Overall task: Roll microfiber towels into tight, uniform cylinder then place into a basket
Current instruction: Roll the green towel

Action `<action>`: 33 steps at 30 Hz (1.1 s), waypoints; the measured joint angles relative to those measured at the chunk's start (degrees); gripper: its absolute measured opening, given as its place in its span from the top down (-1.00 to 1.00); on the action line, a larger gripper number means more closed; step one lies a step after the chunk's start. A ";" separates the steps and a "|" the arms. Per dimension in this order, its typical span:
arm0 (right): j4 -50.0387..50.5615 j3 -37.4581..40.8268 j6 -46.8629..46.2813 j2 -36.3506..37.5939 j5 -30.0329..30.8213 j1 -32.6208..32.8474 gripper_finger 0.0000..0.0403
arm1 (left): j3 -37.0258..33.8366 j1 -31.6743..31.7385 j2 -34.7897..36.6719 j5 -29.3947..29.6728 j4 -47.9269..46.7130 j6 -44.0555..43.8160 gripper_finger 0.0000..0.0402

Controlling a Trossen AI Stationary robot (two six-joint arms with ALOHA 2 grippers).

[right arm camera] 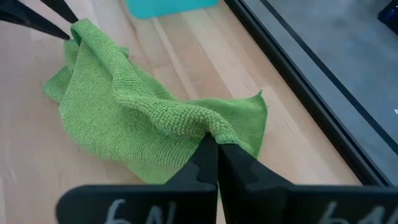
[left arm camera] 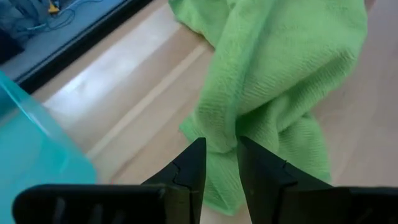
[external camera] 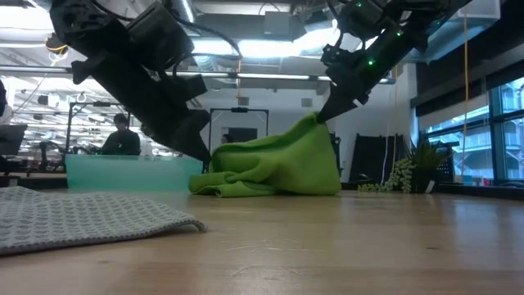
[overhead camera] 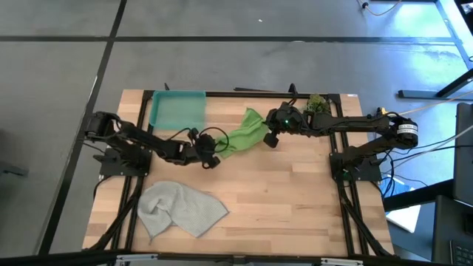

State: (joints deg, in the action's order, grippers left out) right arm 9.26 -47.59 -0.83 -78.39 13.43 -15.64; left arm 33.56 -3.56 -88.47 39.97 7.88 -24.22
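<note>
green towel (overhead camera: 244, 133) is sitting bunched on the table (overhead camera: 295, 192), just beside the basket (overhead camera: 177, 109), off the basket's right-hand corner in the high view. we are holding it from one end. right gripper (right arm camera: 216, 148) is pressed together on a raised fold at the end far from the basket, and in the low view that corner is tenting up under it while the rest sags to the wood. left gripper (left arm camera: 221, 163) is sitting at the end nearer the basket, fingers nearly together with a narrow gap; cloth is showing in that gap, but we cannot tell for sure whether it is pinching or just touching.

we are reading the cloth as light, limp and grippy: looped pile, no stiffness, drapes under its own weight. it is unlikely to slip out of a firm pinch, but it will not hold any shape, so a roll will need tension along the whole edge.

we are judging corners or the hemmed edge as the best hold, not mid-fold, since a mid-fold pinch only gathers more bunching. flattening first looks necessary.

grey towel (overhead camera: 181, 208) is lying crumpled, well apart from the basket, toward the near edge. basket is holding no towel.
</note>
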 joint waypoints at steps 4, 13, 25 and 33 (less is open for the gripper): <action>-0.02 0.00 0.01 0.00 0.02 0.00 1.00 | 0.00 -0.91 -1.46 0.01 0.61 -2.02 0.57; -0.02 0.00 0.01 0.00 0.00 0.00 1.00 | 0.00 -1.90 -1.57 -0.07 0.90 -3.85 0.57; -0.13 0.00 -0.12 0.00 0.01 0.00 1.00 | -0.02 -0.41 -1.59 -0.02 4.66 -3.74 0.57; -0.13 0.00 -0.14 0.00 0.02 0.00 1.00 | 0.01 -0.47 -3.30 0.24 6.15 -3.96 0.57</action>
State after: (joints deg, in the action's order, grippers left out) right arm 9.13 -47.59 -0.97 -78.39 13.45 -15.64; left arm 33.58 -4.03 -91.78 40.21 14.03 -28.18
